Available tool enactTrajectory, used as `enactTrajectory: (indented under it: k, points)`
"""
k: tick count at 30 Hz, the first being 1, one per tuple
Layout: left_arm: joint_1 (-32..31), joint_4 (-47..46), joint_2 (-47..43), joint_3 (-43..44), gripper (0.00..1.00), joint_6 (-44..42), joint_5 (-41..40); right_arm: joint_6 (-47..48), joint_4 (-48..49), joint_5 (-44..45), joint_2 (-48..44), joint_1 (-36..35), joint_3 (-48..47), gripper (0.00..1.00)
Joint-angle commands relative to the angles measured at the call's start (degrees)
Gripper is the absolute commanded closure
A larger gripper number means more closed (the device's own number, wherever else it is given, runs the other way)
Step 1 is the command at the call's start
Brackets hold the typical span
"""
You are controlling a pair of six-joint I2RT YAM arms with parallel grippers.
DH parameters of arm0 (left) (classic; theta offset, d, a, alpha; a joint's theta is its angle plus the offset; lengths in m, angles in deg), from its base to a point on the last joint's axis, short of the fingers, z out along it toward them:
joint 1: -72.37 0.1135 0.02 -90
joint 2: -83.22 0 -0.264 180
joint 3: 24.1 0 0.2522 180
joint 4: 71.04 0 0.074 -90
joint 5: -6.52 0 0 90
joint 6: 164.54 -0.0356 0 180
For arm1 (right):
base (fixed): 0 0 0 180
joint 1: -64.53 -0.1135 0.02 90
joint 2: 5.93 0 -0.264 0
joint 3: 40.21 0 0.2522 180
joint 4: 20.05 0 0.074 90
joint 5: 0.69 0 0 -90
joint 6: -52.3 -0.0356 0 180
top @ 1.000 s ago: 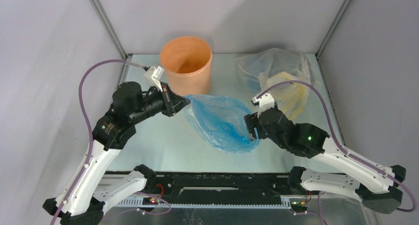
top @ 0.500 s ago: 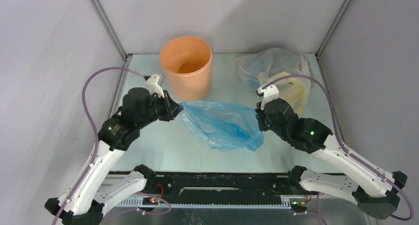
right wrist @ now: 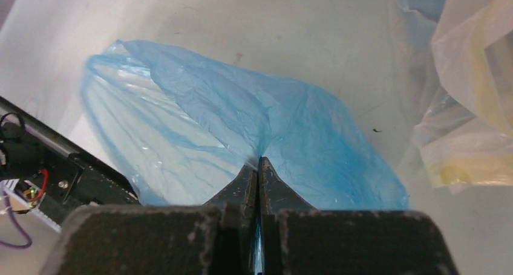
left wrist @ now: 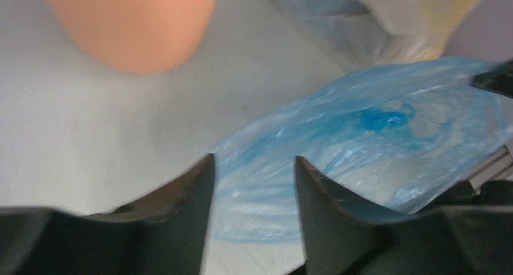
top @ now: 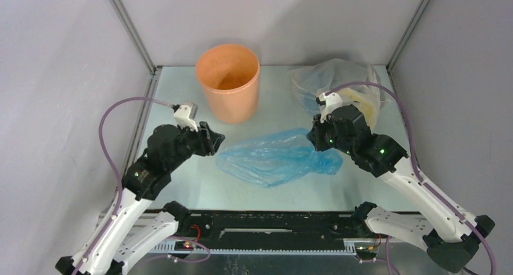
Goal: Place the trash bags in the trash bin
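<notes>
A thin light-blue trash bag (top: 272, 158) is stretched above the table's middle and shows in both wrist views (left wrist: 363, 142) (right wrist: 199, 130). My right gripper (right wrist: 258, 161) (top: 314, 139) is shut on its right end, with blue film pinched between the fingers. At the bag's left end my left gripper (left wrist: 254, 163) (top: 216, 140) stands open, its fingers apart and nothing between them; the bag's edge lies just beyond the tips. The orange trash bin (top: 228, 81) stands upright at the back, behind the left gripper, and shows blurred in the left wrist view (left wrist: 133, 21).
A larger clear plastic sack with pale yellow contents (top: 345, 90) lies at the back right, close behind my right arm (right wrist: 466, 100). Grey walls with metal posts enclose the table (top: 181, 178) on three sides. A black rail (top: 272, 223) runs along the near edge.
The left gripper let go of the bag's left end, opened and drew back to the left. The right gripper shut on the bag and moved back.
</notes>
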Motion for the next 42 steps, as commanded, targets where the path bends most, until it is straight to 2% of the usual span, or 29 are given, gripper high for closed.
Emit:
enactTrajectory:
  k: [1,4,5,9,13,16,23,27,29,33,35,42]
  points:
    - [0.1,-20.9,-1.7,-4.9,0.61,-3.1,12.9,0.1,2.9,-7.5,0.0,1.7,-1.5,1.0]
    - [-1.8,-29.0,1.0,-7.1,0.96,-2.9,15.6,0.0,3.0,-9.5,0.1,2.8,-1.5,1.0]
    - [-3.2,-31.0,2.2,-7.5,0.99,-3.3,15.2,0.0,3.0,-10.0,0.2,3.2,-1.5,1.0]
    - [-12.1,-39.5,7.8,-8.5,1.0,-6.9,11.4,-0.2,2.9,-12.1,-0.2,4.5,-1.5,1.0]
    - [-21.1,-47.6,13.1,-10.6,1.0,-19.6,4.6,-0.5,2.4,-14.5,-0.5,5.8,-1.5,1.0]
    - [-23.8,-52.8,17.6,-11.8,1.0,-25.5,3.1,-0.7,2.1,-17.1,-0.6,6.3,-1.5,1.0]
    - [-26.4,-58.6,26.4,-11.2,1.0,-28.4,6.7,-0.8,1.8,-20.1,-1.0,7.3,-1.5,1.0]
    - [-26.6,-65.0,28.7,-13.6,1.0,-26.3,16.7,-0.7,1.5,-20.7,-0.9,7.7,-1.5,1.0]
    - [-26.7,-70.6,28.9,-16.2,1.0,-24.9,18.2,-0.7,1.4,-20.8,-0.7,7.8,-1.5,1.0]
    - [-27.5,-76.1,24.7,-23.2,1.0,-24.0,6.9,-0.3,1.1,-20.8,-0.5,7.9,-1.5,1.0]
    - [-27.6,-76.3,20.5,-25.3,1.0,-24.1,4.1,-0.1,0.9,-20.7,-0.4,8.0,-1.5,1.0]
    - [-29.1,-75.3,14.4,-28.9,1.0,-21.8,12.2,-0.2,1.4,-21.1,0.2,8.0,-1.5,1.0]
